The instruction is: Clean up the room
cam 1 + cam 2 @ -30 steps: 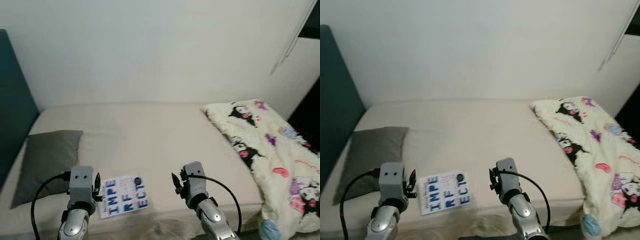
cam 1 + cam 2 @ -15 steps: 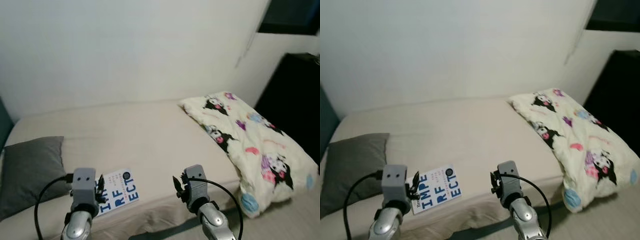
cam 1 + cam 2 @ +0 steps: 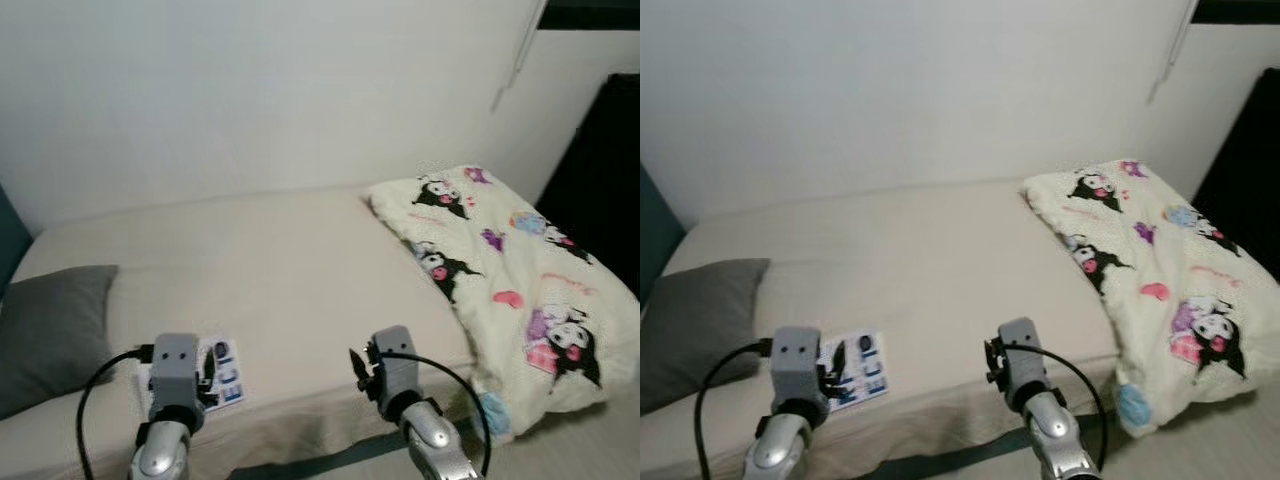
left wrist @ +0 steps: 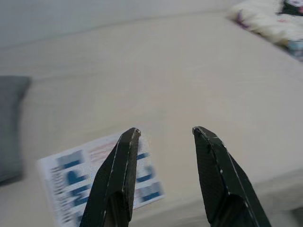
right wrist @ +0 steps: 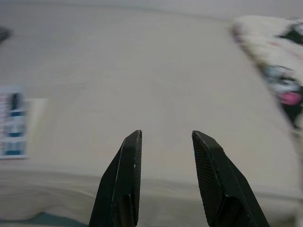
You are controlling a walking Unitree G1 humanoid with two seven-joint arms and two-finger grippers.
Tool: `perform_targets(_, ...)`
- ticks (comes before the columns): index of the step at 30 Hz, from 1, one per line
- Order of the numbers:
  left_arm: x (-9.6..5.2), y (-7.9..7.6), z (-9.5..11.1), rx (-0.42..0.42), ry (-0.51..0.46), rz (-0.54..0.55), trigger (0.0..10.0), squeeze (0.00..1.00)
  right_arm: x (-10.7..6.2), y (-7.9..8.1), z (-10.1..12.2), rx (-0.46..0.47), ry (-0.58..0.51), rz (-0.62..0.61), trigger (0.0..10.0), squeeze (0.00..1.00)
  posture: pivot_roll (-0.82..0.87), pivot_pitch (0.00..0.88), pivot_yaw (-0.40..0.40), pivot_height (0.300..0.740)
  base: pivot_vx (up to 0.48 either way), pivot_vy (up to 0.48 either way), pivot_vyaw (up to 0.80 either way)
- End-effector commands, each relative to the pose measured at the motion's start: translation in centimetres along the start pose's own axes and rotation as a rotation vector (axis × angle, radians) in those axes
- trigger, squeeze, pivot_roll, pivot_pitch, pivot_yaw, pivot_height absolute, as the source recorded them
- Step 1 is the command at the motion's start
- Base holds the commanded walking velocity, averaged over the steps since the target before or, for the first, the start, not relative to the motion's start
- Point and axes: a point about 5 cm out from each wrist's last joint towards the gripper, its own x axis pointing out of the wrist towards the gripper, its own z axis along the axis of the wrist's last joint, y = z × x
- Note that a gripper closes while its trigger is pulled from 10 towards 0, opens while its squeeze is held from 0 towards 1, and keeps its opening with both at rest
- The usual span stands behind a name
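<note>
A white book with blue letters (image 3: 858, 367) lies near the front edge of the beige bed (image 3: 930, 270), partly behind my left gripper (image 3: 836, 368). In the left wrist view the book (image 4: 94, 177) sits just beyond the open left gripper (image 4: 165, 133). My right gripper (image 5: 164, 136) is open too, held above the bed's front edge right of the book (image 5: 13, 120). A cream blanket with cartoon prints (image 3: 1160, 280) is bunched on the right end of the bed and hangs over its edge. A grey pillow (image 3: 690, 325) lies at the left end.
A white wall (image 3: 920, 90) runs behind the bed. A dark teal headboard (image 3: 655, 225) stands at the left, dark furniture (image 3: 1250, 130) at the far right. Pale floor (image 3: 1200, 450) shows at the lower right.
The camera has swung and shifted: the book now sits further left behind my left gripper, and the blanket lies nearer the middle. Both arms have shifted slightly.
</note>
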Motion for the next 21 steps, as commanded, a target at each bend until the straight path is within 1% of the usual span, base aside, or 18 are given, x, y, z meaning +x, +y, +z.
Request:
perform_targets(1, -0.2, 0.5, -0.4, -0.002, 0.025, 0.024, 10.0, 0.0, -0.2, 0.4, -0.5, 0.02, 0.011, 0.003, 10.0, 0.0, 0.01, 0.09, -0.07, 0.74, 0.0, 0.0, 0.0)
perform_targets(3, -0.1, 0.5, -0.7, -0.006, 0.05, 0.039, 10.0, 0.0, -0.2, 0.4, -0.4, 0.016, 0.012, 0.003, 10.0, 0.0, 0.01, 0.09, -0.07, 0.74, 0.0, 0.0, 0.0)
perform_targets(7, 0.0, 0.4, -1.2, 0.0, 0.088, 0.034, 10.0, 0.0, -0.1, 0.4, -0.4, 0.012, 0.014, 0.004, 10.0, 0.0, 0.02, 0.092, -0.072, 0.74, 0.0, 0.0, 0.0)
perform_targets(8, -0.1, 0.2, -1.4, -0.004, 0.11, 0.038, 10.0, 0.0, 0.0, 0.5, -0.3, -0.007, 0.016, 0.009, 10.0, 0.0, 0.01, 0.09, -0.07, 0.74, 0.0, 0.0, 0.0)
perform_targets(11, 0.0, 0.1, -1.2, 0.017, 0.08, 0.046, 10.0, 0.0, 0.1, 0.5, -0.2, -0.02, 0.017, 0.01, 10.0, 0.0, 0.01, 0.089, -0.07, 0.74, 0.0, 0.0, 0.0)
perform_targets(14, 0.1, -0.1, -0.8, 0.033, 0.038, 0.009, 10.0, 0.0, 0.2, 0.4, -0.2, -0.031, 0.018, 0.009, 10.0, 0.0, 0.01, 0.087, -0.07, 0.74, 0.0, 0.0, 0.8)
perform_targets(16, 0.1, -0.2, -0.9, 0.023, 0.054, 0.016, 10.0, 0.0, 0.2, 0.4, -0.2, -0.033, 0.02, 0.01, 10.0, 0.0, 0.01, 0.086, -0.07, 0.74, 0.0, 0.0, 0.8)
perform_targets(21, 0.2, -0.2, -0.8, 0.026, 0.057, 0.022, 10.0, 0.0, 0.2, 0.4, -0.1, -0.039, 0.021, 0.01, 10.0, 0.0, 0.01, 0.085, -0.069, 0.74, 0.0, 0.0, 0.8)
